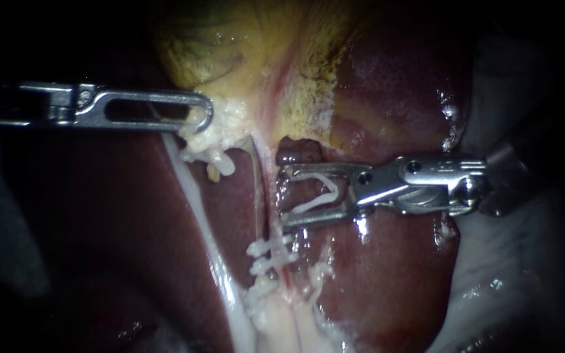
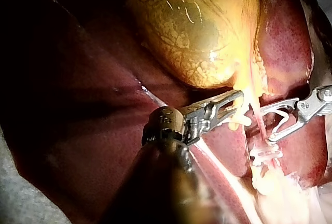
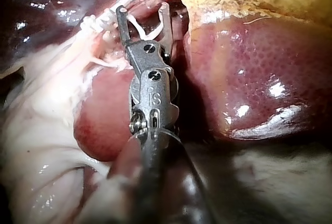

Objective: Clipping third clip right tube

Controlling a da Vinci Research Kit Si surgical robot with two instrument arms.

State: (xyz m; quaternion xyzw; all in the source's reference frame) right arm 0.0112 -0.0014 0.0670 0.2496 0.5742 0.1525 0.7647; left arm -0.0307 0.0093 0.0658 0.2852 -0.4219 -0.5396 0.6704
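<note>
My left instrument (image 1: 199, 116), a long steel shaft ending in a slotted claw, comes in level and its claw is closed on a lump of whitish fatty tissue (image 1: 227, 127) just under the yellow-green, veined gallbladder (image 1: 230, 46); the left wrist view shows the two halves pinched nearly together with that pale tissue at their tip. A flat white band of tissue (image 1: 194, 209) runs down from there across dark liver. Beside it lies the thin pink right tube (image 2: 258, 115), crossed lower down by two small white clips (image 1: 271, 249), one just below the other. Just above those clips, my right instrument (image 1: 284, 197) reaches in, its claw spread wide and carrying an open white V-shaped plastic clip (image 1: 315, 202) whose legs lie against both halves. The claw's tips stand at the tube; I cannot tell whether the tube is already between them. The glossy dark red liver (image 1: 387, 274) lies under and behind this instrument.
</note>
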